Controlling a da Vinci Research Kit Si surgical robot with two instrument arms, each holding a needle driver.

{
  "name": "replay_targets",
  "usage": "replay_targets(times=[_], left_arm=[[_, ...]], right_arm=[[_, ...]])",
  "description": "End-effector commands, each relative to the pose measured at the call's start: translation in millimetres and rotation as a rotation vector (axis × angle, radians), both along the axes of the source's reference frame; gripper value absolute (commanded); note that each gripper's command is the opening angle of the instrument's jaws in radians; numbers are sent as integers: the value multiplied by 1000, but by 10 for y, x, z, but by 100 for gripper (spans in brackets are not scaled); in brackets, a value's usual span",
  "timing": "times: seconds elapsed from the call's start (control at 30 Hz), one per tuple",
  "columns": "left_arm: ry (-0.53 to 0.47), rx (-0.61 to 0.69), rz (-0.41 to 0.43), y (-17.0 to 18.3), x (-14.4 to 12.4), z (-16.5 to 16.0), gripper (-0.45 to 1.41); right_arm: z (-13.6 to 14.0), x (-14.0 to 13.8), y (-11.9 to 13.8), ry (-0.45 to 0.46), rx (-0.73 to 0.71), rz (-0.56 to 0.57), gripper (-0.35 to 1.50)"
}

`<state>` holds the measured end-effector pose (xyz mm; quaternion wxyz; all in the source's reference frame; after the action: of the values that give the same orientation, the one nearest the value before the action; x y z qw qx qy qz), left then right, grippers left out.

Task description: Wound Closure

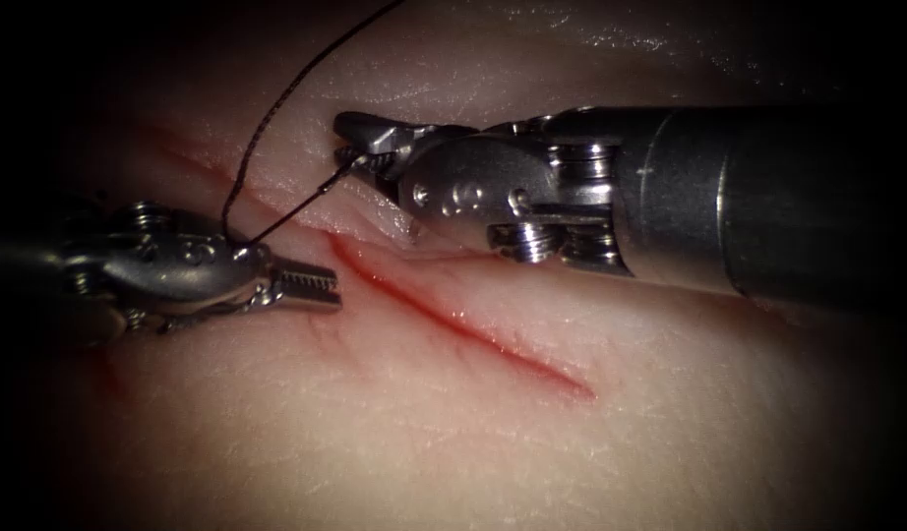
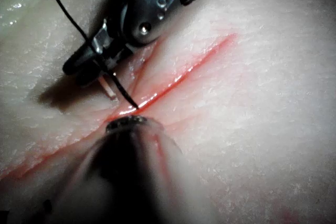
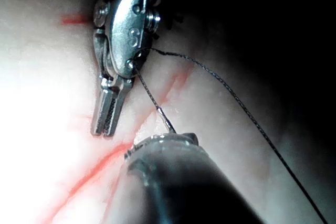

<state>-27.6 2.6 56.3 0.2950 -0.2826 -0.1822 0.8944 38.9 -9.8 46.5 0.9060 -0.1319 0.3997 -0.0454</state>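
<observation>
Light falls hardest on the middle of the tissue [image 1: 453,433] and dies away to black toward its edges. Along the far edge the wet surface throws back white glare. My right tool [image 1: 360,147] lays a dim shadow on the tissue under its shaft, darker still in the left wrist view. Bright glints sit on my left tool [image 1: 311,285]; beside it, in the right wrist view, the tissue burns out to white.

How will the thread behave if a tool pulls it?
Probably floppy: the thread sags in a loose curve. It may snag, since it lies across the left tool on its way to the right tool, which seems to grip the needle by its thread end. It looks thin, so likely light.
</observation>
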Motion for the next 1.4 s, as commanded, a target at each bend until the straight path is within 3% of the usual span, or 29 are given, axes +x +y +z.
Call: replay_targets(times=[0.03,0.47,0.73,0.87,1.1,1.4], left_arm=[[-1,1,0,-3,-5,6,7],[-1,0,1,-3,-5,7,7],[-1,0,1,-4,-4,7,7],[-2,0,2,-4,-3,6,7],[-3,4,1,-4,1,6,7],[-6,15,-13,-4,24,5,7]], right_arm=[[6,10,-3,9,16,4,-35],[11,14,-19,38,74,16,-35],[9,12,-16,34,76,19,-35],[17,15,-28,34,105,23,-35],[6,8,-18,53,121,50,-35],[8,9,-21,118,222,127,-35]])
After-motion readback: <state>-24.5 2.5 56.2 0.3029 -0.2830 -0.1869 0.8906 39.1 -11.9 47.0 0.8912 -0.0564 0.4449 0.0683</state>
